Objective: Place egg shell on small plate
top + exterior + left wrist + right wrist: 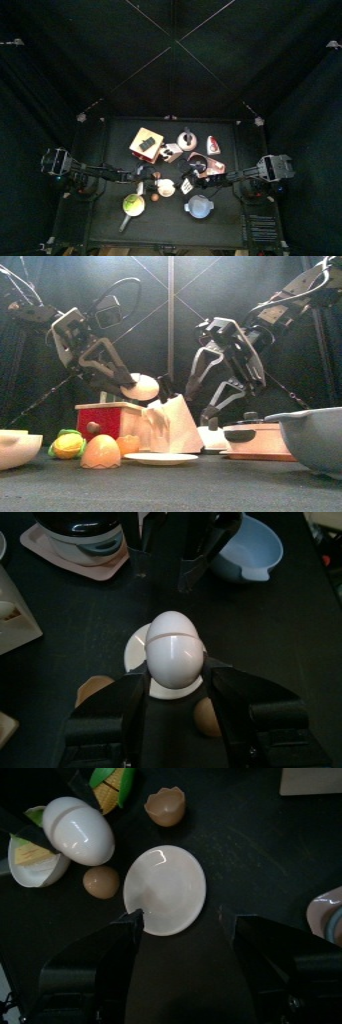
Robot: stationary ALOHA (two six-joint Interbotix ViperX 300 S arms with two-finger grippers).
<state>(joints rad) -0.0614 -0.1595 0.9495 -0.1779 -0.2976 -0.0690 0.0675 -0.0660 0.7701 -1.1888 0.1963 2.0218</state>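
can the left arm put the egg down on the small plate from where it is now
Probably yes. The left gripper holds the egg right above the small plate, which looks bare; the right gripper hovers close and might crowd it.

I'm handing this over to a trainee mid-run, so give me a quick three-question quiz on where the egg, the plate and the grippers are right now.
1. True or false: the left gripper holds the white egg above the small white plate.
2. The right gripper is: A) shut on the plate, B) open and empty, C) holding the corn.
3. What lies on the table beside the plate, next to the corn?

Key: 1 true. 2 B. 3 a broken brown egg shell.
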